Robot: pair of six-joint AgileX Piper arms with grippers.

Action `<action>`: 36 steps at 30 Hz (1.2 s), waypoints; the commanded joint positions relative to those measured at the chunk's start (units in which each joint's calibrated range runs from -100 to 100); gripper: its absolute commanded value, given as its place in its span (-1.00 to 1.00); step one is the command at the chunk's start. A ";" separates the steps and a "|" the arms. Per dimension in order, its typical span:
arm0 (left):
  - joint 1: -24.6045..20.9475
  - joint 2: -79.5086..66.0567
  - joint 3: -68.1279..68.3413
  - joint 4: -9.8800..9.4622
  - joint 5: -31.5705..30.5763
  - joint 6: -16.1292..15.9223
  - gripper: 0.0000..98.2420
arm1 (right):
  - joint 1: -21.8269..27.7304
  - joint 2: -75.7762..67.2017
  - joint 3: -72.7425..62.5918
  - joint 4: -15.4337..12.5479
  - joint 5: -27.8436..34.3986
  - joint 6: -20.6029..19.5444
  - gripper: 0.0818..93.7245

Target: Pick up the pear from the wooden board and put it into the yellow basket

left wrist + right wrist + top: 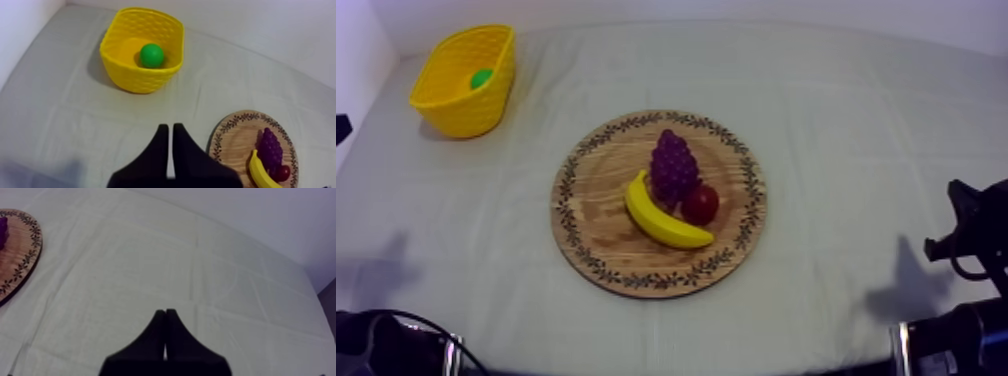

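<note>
A green pear (482, 78) lies inside the yellow basket (456, 112) at the table's far left. In the left wrist view the pear (151, 55) rests on the floor of the basket (140, 82), well beyond my left gripper (170, 128), whose fingers lie together with nothing between them. The round wooden board (598, 240) sits mid-table. My right gripper (165, 312) is shut on nothing over bare cloth, to the right of the board (20, 253). Both arms are at the near edge, left (376, 345) and right (976, 240).
On the board lie a bunch of purple grapes (673, 165), a banana (661, 220) and a small red fruit (700, 203). Open cloth stretches between the board and the basket and over the right half of the table.
</note>
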 commanded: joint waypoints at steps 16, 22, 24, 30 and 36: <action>-2.44 -20.60 25.82 -0.83 -14.43 -7.90 -1.00 | 0.03 0.00 -0.02 -0.01 0.09 0.02 -0.99; -2.57 -24.54 29.57 -0.84 -15.78 -9.84 -1.00 | 0.00 0.00 -0.02 -0.01 0.09 0.00 -0.99; -2.54 -26.37 31.33 -0.16 -18.02 -12.06 -1.00 | 0.00 0.00 -0.02 -0.01 0.09 0.03 -0.99; -1.59 -29.92 39.51 -1.91 -22.09 -12.18 -1.00 | -0.17 0.00 -0.02 -0.01 0.09 0.01 -0.99; -1.18 -30.28 41.40 -3.48 -23.35 -6.13 -1.00 | -0.29 0.00 -0.02 -0.01 0.09 0.02 -0.99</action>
